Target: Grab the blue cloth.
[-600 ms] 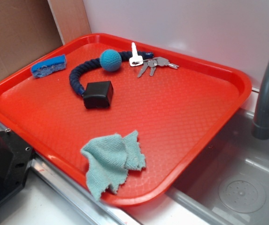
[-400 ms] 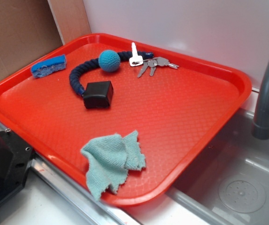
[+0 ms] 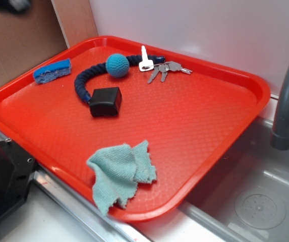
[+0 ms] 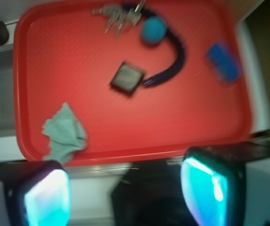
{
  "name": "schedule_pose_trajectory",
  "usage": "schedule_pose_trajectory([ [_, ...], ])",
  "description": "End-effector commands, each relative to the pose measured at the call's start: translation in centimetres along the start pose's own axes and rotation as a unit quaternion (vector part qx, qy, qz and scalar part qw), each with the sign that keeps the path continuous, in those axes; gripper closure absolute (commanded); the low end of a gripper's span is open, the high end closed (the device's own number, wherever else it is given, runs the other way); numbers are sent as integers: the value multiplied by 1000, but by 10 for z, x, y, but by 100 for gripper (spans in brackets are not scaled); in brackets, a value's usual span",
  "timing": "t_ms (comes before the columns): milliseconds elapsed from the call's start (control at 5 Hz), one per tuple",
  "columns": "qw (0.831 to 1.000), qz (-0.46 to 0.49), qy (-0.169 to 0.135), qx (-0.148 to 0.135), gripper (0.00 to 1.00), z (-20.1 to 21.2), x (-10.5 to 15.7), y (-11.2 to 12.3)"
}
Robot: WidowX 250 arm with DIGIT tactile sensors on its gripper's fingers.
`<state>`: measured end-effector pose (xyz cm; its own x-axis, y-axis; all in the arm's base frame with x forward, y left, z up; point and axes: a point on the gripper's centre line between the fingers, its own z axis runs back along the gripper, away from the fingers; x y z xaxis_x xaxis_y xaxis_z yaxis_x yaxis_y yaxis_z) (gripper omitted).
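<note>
The blue cloth (image 3: 119,174) is a pale teal knitted rag, crumpled at the near edge of the red tray (image 3: 199,126). In the wrist view the cloth (image 4: 65,133) lies at the tray's lower left. My gripper (image 4: 125,193) is open and empty, high above the counter edge, with the cloth ahead and slightly right of the left finger (image 4: 45,197). In the exterior view only a blurred bit of the arm (image 3: 5,4) shows at the top left corner.
On the tray are a black box (image 3: 105,101), a dark blue rope (image 3: 83,83), a teal crochet ball (image 3: 118,65), keys (image 3: 162,67) and a blue sponge pad (image 3: 52,70). A sink (image 3: 255,201) with a grey faucet (image 3: 288,101) lies to the right.
A blurred part of the arm has come into the exterior view at the top left corner. The ball rolled slightly left early on. The cloth has not moved.
</note>
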<state>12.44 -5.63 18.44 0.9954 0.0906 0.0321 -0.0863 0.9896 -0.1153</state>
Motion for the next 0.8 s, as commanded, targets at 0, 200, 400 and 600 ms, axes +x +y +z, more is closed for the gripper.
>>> schedule_pose_trajectory([
  [0,1000,-10,27,-3,0,-88,-23,-57],
  [200,1000,-23,18,8,0,-111,-20,-57],
  [400,1000,-23,18,8,0,-111,-20,-57],
  [600,1000,-23,18,8,0,-111,-20,-57],
])
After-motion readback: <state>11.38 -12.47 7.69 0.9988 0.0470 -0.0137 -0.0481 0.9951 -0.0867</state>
